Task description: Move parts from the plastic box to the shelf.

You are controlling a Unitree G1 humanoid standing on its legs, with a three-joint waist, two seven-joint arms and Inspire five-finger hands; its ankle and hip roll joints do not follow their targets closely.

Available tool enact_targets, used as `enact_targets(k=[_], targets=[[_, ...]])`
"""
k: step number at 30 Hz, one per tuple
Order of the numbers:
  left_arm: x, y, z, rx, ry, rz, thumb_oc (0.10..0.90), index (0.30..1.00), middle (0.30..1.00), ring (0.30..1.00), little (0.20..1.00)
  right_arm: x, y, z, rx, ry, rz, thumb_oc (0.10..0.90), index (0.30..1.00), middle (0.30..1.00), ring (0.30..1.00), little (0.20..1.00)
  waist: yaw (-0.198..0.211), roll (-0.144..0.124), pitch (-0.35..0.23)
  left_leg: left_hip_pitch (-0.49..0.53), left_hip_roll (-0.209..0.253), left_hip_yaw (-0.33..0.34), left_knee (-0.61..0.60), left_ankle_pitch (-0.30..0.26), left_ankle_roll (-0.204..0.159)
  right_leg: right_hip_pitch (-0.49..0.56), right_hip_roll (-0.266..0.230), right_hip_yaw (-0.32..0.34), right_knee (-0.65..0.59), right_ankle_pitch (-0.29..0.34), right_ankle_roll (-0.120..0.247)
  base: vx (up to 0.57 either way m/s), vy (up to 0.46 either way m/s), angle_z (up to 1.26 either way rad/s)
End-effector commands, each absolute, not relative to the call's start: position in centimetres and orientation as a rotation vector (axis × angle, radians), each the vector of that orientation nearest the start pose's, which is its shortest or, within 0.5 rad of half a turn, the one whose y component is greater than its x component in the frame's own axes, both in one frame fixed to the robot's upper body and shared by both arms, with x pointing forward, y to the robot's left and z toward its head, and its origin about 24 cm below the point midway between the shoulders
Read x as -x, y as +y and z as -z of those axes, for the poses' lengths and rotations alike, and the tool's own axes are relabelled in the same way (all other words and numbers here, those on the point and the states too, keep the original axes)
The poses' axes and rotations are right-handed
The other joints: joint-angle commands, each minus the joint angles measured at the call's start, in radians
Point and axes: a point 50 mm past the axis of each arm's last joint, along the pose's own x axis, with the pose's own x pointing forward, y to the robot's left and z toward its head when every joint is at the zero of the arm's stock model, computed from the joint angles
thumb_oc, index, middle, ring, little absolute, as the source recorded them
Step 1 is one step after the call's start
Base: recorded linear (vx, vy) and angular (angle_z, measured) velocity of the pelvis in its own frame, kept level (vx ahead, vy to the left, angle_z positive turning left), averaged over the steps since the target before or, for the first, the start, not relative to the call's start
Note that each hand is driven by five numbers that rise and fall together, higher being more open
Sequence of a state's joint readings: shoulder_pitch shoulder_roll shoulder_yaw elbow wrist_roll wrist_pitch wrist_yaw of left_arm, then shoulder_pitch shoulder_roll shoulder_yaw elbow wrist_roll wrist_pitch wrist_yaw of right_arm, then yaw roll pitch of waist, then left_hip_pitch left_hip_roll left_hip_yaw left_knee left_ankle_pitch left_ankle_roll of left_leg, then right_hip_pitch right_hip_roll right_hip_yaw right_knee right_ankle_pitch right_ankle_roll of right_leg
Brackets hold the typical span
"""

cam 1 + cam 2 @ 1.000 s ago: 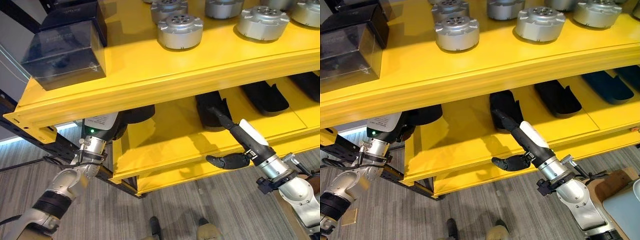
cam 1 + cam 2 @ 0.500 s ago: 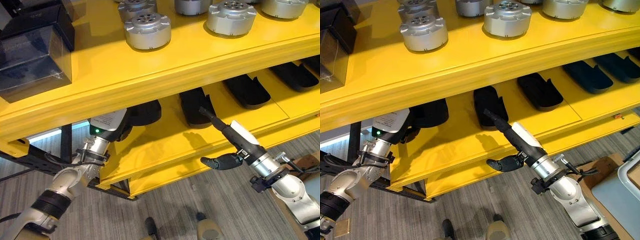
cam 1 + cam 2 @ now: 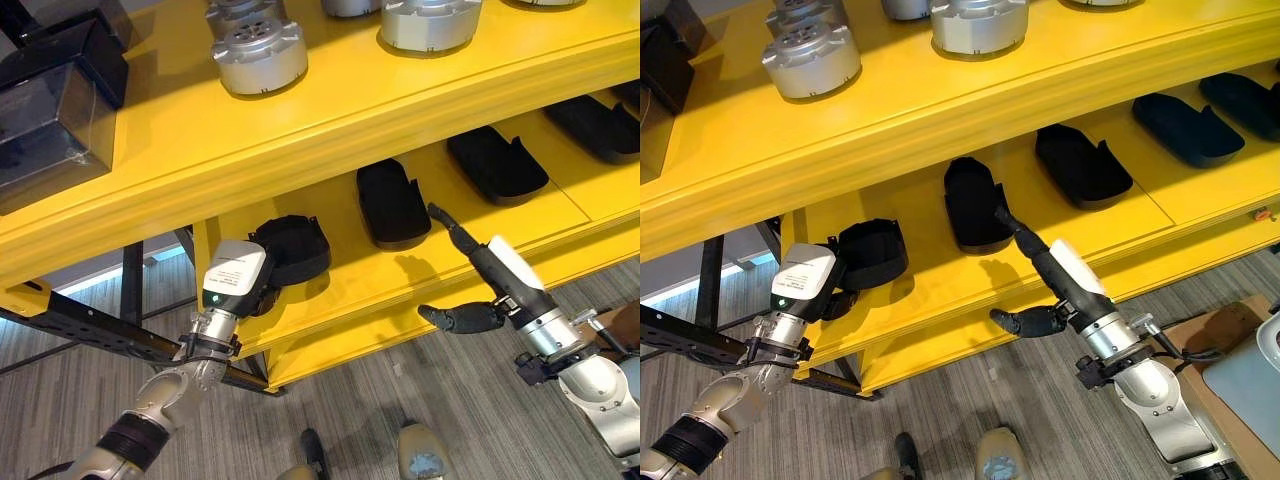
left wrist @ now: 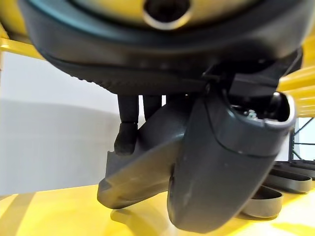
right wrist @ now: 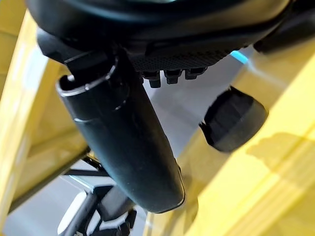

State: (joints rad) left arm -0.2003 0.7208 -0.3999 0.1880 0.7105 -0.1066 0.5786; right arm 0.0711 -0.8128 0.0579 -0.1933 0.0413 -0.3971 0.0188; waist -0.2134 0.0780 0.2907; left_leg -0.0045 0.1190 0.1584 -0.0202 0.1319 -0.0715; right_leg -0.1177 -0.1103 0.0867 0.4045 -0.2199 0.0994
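A black moulded part [image 3: 295, 245] is held tilted just over the left end of the yellow lower shelf [image 3: 330, 300]. My left hand [image 3: 232, 280] reaches it from below the shelf's left front. In the left wrist view its thumb [image 4: 221, 162] and fingers [image 4: 127, 130] are closed around the part [image 4: 138, 172]. My right hand [image 3: 500, 275] hovers before the lower shelf's front edge, open and empty. Its fingers are straight and point at the shelf beside a second black part [image 3: 392, 203], and its thumb [image 5: 123, 132] sticks out sideways.
More black parts [image 3: 495, 165] lie in a row further right on the lower shelf. Round silver parts [image 3: 258, 50] and a dark see-through box [image 3: 55, 110] stand on the upper shelf [image 3: 300, 130]. A pale container's corner [image 3: 1255, 385] shows at the lower right, above grey floor.
The view has shifted along the shelf. My left hand keeps hold of the black part over the lower shelf. My right hand has drifted a little right of the second black part.
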Motion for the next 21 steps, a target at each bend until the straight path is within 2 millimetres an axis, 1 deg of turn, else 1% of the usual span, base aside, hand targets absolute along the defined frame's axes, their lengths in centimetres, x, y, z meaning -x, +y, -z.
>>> enact_targets(k=[1,5,10,11,13,14,18,21], targets=[[-29.0,22.9,-12.9,-1.308,-0.635,-0.325,0.4,0.3,0.3,0.3,0.3,-21.1,-20.9,-20.8,0.627,-0.909,-0.269,0.9,1.0,1.0,1.0,1.0,0.001,-0.027,-0.047,-0.081,0.011,0.001,0.147,-0.161,0.009,0.066,0.011,-0.095,-0.068,-0.004,-0.055,0.0,0.061,-0.03],[-29.3,22.7,-12.4,-1.294,-0.633,-0.346,0.4,0.3,0.3,0.3,0.3,-20.8,-20.5,-21.6,0.647,-0.941,-0.298,0.9,1.0,1.0,1.0,1.0,-0.004,-0.017,-0.038,-0.092,0.003,0.004,0.163,-0.167,0.009,0.053,0.008,-0.093,-0.039,-0.019,-0.062,0.01,0.066,-0.02],[-29.9,22.3,-13.0,-1.297,-0.663,-0.372,0.4,0.3,0.3,0.3,0.3,-20.9,-20.3,-22.1,0.68,-0.958,-0.315,0.9,1.0,1.0,1.0,1.0,-0.006,-0.014,-0.011,-0.143,-0.011,-0.002,0.221,-0.184,0.017,0.004,0.009,-0.086,0.041,-0.053,-0.075,-0.05,0.031,-0.01],[-30.2,22.1,-13.7,-1.304,-0.691,-0.384,0.4,0.3,0.3,0.3,0.3,-21.1,-20.2,-22.3,0.69,-0.975,-0.304,0.9,1.0,1.0,1.0,1.0,-0.002,-0.017,0.012,-0.18,-0.016,-0.008,0.264,-0.195,0.021,-0.024,0.008,-0.085,0.092,-0.071,-0.084,-0.14,0.002,0.01],[-30.5,21.9,-14.3,-1.313,-0.715,-0.392,0.4,0.3,0.3,0.3,0.3,-21.3,-20.0,-22.6,0.678,-0.991,-0.301,0.9,1.0,1.0,1.0,1.0,-0.002,-0.019,0.03,-0.213,-0.019,-0.01,0.301,-0.205,0.025,-0.052,0.009,-0.083,0.137,-0.088,-0.092,-0.13,-0.02,-0.02],[-30.8,22.0,-15.1,-1.32,-0.728,-0.396,0.4,0.3,0.3,0.3,0.3,-21.3,-19.8,-22.8,0.674,-1.014,-0.292,0.9,1.0,1.0,1.0,1.0,-0.001,-0.024,0.048,-0.25,-0.023,-0.014,0.346,-0.219,0.029,-0.083,0.008,-0.081,0.185,-0.104,-0.1,-0.12,-0.042,0.0],[-31.5,21.7,-17.0,-1.348,-0.789,-0.405,0.4,0.3,0.3,0.3,0.3,-21.0,-19.3,-24.0,0.633,-1.117,-0.259,0.9,1.0,1.0,1.0,1.0,-0.001,-0.039,0.093,-0.341,-0.021,-0.019,0.441,-0.248,0.037,-0.16,0.016,-0.071,0.284,-0.14,-0.121,-0.11,-0.05,0.06],[-32.0,21.9,-17.7,-1.367,-0.799,-0.42,0.4,0.3,0.3,0.3,0.3,-20.6,-19.1,-24.8,0.62,-1.18,-0.252,0.9,1.0,1.0,1.0,1.0,-0.012,-0.043,0.115,-0.377,-0.017,-0.018,0.477,-0.259,0.039,-0.204,0.021,-0.06,0.333,-0.157,-0.131,-0.06,0.016,-0.05]])
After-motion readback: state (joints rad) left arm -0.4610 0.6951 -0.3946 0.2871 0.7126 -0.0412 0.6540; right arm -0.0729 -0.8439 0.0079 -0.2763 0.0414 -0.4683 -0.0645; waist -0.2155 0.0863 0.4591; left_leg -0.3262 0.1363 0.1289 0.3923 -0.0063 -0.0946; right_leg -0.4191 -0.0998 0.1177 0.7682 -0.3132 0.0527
